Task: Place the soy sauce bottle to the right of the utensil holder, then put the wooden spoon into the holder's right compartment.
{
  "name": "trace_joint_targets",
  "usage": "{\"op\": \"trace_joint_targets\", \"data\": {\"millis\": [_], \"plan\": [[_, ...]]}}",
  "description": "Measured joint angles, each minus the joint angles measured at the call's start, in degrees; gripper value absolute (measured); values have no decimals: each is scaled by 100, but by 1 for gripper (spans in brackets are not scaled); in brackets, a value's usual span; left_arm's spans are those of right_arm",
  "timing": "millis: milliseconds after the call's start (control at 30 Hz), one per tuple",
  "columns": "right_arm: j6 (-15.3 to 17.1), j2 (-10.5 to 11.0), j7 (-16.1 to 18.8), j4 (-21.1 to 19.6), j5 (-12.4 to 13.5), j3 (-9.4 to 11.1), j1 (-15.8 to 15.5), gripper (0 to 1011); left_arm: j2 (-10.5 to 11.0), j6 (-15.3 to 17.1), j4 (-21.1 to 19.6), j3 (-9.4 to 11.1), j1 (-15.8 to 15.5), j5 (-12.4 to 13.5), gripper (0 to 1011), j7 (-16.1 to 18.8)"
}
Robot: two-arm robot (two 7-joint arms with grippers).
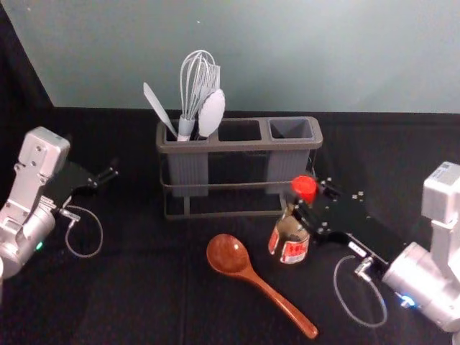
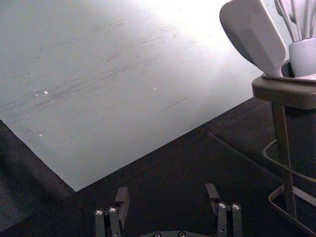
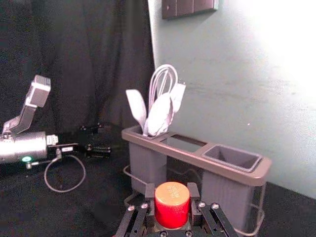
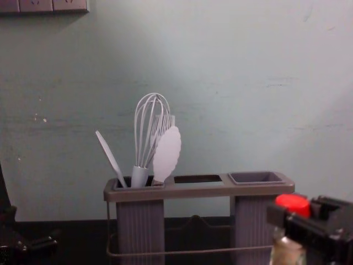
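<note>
Bottle [image 1: 293,249] first: the right gripper [image 3: 172,195], clamped round it, must carry it rightward past the holder [image 1: 244,146] ahead, left gripper [image 2: 167,192] spread, well leftward.

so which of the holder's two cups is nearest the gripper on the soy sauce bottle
The right cup, at the end by the right gripper; the left cup, farther off, holds the whisk.

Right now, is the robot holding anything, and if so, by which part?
The right gripper holds the soy sauce bottle near its top, around the red cap. The left gripper holds nothing; its jaws are apart.
</note>
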Motion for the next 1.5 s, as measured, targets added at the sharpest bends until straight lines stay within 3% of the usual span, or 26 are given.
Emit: {"op": "trace_joint_targets", "data": {"millis": [300,500,700,867,1100,1500], "plan": [[17,85,-4,-125,61,458,-151,393,0,0,0,0,0,0,1011,0],[23,106,-5,31,136,795,-153,393,0,0,0,0,0,0,1011,0],[-17,32,-7,268,159,1000,-48,392,0,0,0,0,0,0,1011,0],[-54,-99,2,547,130,1029,152,393,0,0,0,0,0,0,1011,0],[-23,-420,71,1199,79,949,670,392,0,0,0,0,0,0,1011,0],[124,-697,85,1745,12,791,1172,392,0,0,0,0,0,0,1011,0]]}}
